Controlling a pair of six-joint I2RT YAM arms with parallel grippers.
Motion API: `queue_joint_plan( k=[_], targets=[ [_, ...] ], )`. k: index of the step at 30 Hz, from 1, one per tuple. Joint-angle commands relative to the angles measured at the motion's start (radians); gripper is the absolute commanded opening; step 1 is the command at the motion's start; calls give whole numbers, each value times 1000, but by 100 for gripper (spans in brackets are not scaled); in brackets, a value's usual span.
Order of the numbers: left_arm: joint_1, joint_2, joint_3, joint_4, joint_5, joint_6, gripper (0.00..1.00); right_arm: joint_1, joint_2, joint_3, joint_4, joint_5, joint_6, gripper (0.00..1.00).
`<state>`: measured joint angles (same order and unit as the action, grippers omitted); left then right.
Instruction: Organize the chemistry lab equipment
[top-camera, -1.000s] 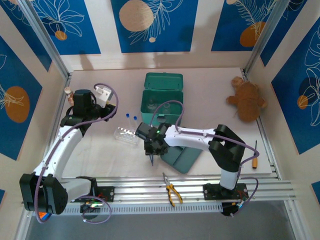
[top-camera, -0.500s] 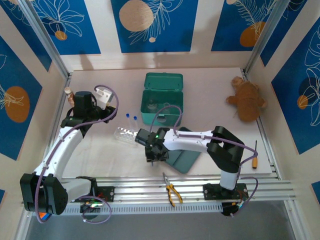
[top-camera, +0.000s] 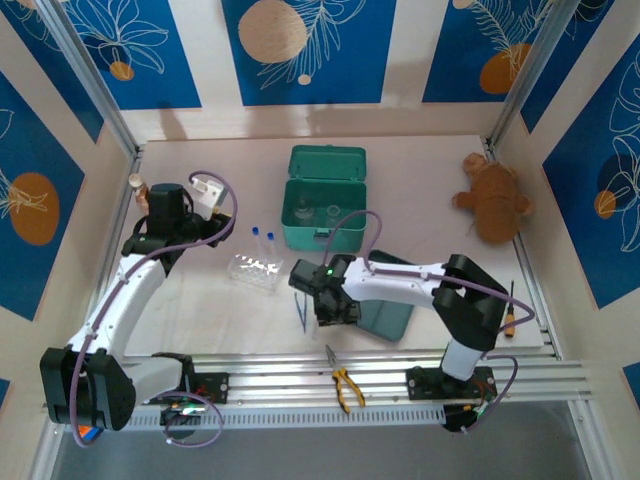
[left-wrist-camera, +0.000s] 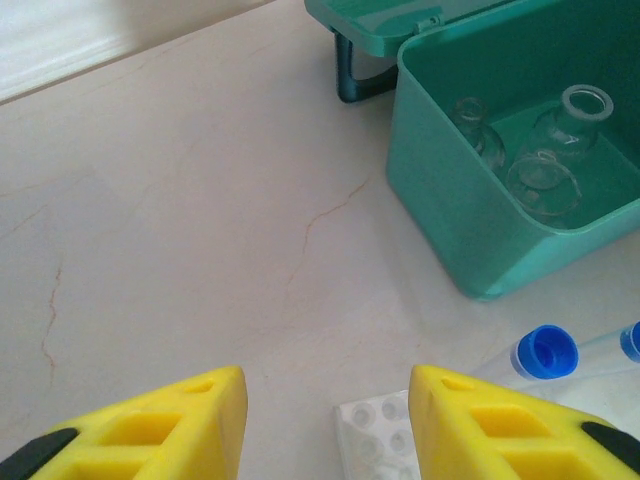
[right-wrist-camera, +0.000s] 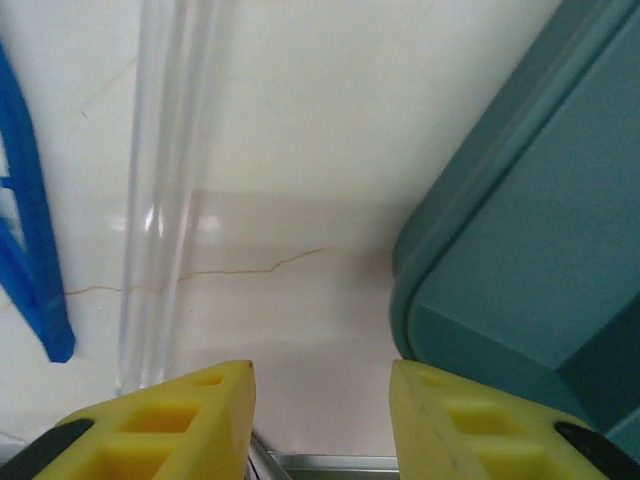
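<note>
Left pincer (left-wrist-camera: 325, 400), yellow fingers apart and empty, hangs near the clear plastic tube rack (left-wrist-camera: 385, 430). Right pincer (right-wrist-camera: 320, 400), fingers also apart and empty, has a slender clear test tube (right-wrist-camera: 165, 200) lying just outside one finger. It probably needs to shift away from the teal plastic box lid (right-wrist-camera: 530, 250) to straddle the tube.

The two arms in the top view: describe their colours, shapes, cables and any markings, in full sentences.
The left arm and right arm both have white links and black joints, and a lilac cable loops alongside each. A green light glows near the right wrist. The wrist views show chunky yellow fingers with rectangular recesses.
</note>
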<state>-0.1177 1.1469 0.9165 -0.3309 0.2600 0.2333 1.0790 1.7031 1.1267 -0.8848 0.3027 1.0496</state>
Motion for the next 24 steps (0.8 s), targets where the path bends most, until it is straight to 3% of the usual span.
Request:
queue_joint_plan(
  k=[1, 10, 24],
  targets=[
    [11, -22, -13, -4, 33, -12, 47, 5, -40, 16, 46, -16, 4, 42],
    [10, -27, -14, -7, 14, -1, 47, 0, 177, 189, 31, 12, 44, 41],
    [10, -26, -19, 5, 13, -9, 47, -22, 223, 164, 15, 35, 92, 35]
  ],
)
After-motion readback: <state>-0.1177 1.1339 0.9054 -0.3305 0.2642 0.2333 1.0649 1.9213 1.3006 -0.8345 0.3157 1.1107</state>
